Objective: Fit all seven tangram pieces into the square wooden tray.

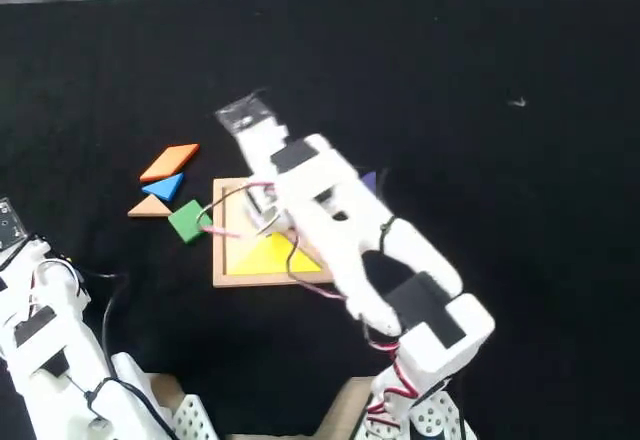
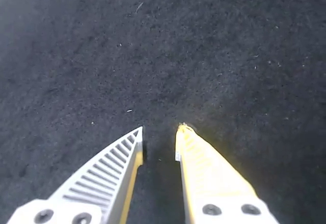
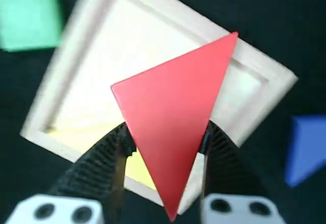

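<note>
The square wooden tray (image 1: 222,260) lies left of centre on the black cloth, with a yellow triangle (image 1: 265,255) inside it. My right gripper (image 3: 163,132) hangs over the tray (image 3: 254,66), shut on a red triangle (image 3: 173,112) that it holds by two edges. In the high view this arm (image 1: 330,220) covers much of the tray. Left of the tray lie an orange parallelogram (image 1: 169,162), a blue triangle (image 1: 162,187), a tan triangle (image 1: 148,208) and a green square (image 1: 187,222). My left gripper (image 2: 160,132) stays low over bare cloth, its fingers slightly apart and empty.
A blue-purple piece (image 1: 369,181) peeks out from behind the right arm, just right of the tray. The left arm (image 1: 40,330) stands at the near left corner. The black cloth (image 1: 500,160) stretches bare to the right and toward the back.
</note>
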Robot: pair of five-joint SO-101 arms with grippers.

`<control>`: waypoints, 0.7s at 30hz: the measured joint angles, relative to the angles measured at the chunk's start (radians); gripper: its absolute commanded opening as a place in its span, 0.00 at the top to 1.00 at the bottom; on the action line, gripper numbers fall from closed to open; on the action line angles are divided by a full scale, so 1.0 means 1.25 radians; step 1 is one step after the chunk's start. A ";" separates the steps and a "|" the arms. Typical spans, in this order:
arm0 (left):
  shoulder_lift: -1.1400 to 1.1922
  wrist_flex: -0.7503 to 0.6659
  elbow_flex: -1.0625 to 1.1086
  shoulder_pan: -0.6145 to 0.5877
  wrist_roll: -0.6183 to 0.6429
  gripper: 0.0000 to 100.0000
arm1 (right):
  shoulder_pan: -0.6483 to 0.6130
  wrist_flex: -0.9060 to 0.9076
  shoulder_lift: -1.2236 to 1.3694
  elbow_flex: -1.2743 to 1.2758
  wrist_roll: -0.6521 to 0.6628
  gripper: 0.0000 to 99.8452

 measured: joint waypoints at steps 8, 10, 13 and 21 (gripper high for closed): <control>0.000 0.000 0.005 0.014 0.000 0.88 | 0.185 0.104 -0.201 0.036 0.108 0.87; 0.000 0.000 0.005 0.014 0.000 0.88 | 0.230 0.109 -0.264 0.082 0.146 0.87; 0.000 0.000 0.005 0.014 0.000 0.88 | 0.270 0.110 -0.356 0.164 0.205 0.87; 0.000 0.000 0.005 0.014 0.000 0.88 | 0.297 -0.016 -0.450 0.261 0.270 0.87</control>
